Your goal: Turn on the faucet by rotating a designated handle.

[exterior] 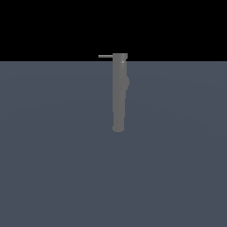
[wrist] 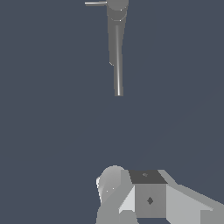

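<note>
A flat slate-blue floor (exterior: 53,168) meets a plain black backdrop (exterior: 44,26) behind.

The robot's body (wrist: 148,199) is white and grey, boxy, with possibly a rounded joint.

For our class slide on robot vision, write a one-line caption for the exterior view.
Matte grey cylindrical faucet column standing upright on a slate-blue floor, thin light grey handle rod projecting from its capped end.

Faucet (exterior: 119,93): uniform matt grey, smooth surface with no texture; a narrow bright streak along the column in the wrist view suggests a faint metallic sheen. Handle (exterior: 105,56): lighter grey, smooth, thin rod, same dull finish. Ground surface (exterior: 53,168): flat slate blue-grey, matt, featureless. Gripper (wrist: 144,197) housing: smooth, pale grey-white faceted panels, plastic-like, unglossed.
</note>
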Action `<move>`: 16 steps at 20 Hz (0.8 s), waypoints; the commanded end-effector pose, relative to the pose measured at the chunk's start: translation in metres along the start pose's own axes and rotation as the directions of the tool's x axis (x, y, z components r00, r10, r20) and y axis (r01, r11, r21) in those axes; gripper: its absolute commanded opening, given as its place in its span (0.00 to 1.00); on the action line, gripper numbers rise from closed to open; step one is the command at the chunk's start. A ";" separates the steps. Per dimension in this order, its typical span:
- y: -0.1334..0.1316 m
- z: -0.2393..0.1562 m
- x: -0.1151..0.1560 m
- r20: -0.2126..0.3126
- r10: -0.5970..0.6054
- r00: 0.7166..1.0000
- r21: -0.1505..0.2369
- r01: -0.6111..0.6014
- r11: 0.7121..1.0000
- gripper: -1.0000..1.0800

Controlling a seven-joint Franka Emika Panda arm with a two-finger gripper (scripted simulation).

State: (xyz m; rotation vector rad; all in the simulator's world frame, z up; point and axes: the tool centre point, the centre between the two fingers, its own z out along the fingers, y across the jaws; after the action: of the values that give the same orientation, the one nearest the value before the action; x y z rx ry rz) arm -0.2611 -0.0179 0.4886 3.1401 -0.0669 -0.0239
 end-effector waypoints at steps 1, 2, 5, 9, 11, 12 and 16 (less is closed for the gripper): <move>0.000 0.000 0.000 0.000 0.000 1.000 0.000 0.000 1.000 0.00; 0.000 0.000 0.000 0.000 0.000 1.000 0.000 0.000 1.000 0.00; -0.001 0.002 0.004 0.000 0.000 1.000 0.000 0.000 1.000 0.00; -0.002 0.009 0.015 -0.001 -0.001 1.000 0.000 0.001 1.000 0.00; -0.004 0.014 0.023 -0.001 -0.002 1.000 0.000 0.002 1.000 0.00; -0.005 0.017 0.027 -0.001 -0.002 1.000 0.000 0.002 1.000 0.00; -0.009 0.031 0.050 -0.002 -0.005 1.000 0.001 0.005 1.000 0.00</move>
State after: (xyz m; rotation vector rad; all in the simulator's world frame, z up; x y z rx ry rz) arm -0.2200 -0.0126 0.4630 3.1407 -0.0612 -0.0206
